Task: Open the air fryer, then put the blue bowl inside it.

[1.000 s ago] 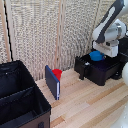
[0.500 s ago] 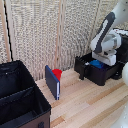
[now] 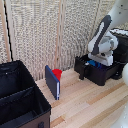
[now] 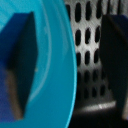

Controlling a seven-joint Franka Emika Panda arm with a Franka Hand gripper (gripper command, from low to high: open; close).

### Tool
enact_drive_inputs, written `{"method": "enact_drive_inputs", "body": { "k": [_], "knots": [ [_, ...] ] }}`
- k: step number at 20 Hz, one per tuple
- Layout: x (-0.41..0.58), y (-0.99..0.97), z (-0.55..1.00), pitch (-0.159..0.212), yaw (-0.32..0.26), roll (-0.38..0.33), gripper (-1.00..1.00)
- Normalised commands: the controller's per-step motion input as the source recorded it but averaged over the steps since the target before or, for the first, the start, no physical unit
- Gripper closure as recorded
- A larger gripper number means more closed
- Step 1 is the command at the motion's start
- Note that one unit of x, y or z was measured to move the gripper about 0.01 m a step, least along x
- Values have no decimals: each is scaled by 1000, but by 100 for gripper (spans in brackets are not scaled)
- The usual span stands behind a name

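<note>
The two-fingered gripper (image 4: pixel 65 65) on the white arm reaches down into the pulled-out drawer of the large black boxy air fryer (image 3: pixel 100 70). Its jaws straddle the rim of the small bright-blue plastic bowl (image 4: pixel 45 70) — one finger (image 4: pixel 17 65) inside, the other outside over the perforated metal tray (image 4: pixel 90 55) — they no longer pinch it.

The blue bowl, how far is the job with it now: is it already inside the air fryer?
Done: the air fryer drawer stands pulled out. In hand: the gripper hangs over the open drawer, and in the wrist view the blue bowl sits between the fingers, above the perforated tray. It rests on the tray. Left: opening fully and withdrawing.
</note>
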Motion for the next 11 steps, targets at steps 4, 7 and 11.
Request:
{"method": "enact_drive_inputs", "body": {
  "k": [4,7,11],
  "knots": [
    [0,137,714,146,-55,55,-100],
    [20,254,637,156,0,117,-100],
    [11,155,702,126,-1,92,-100]
  ]
}}
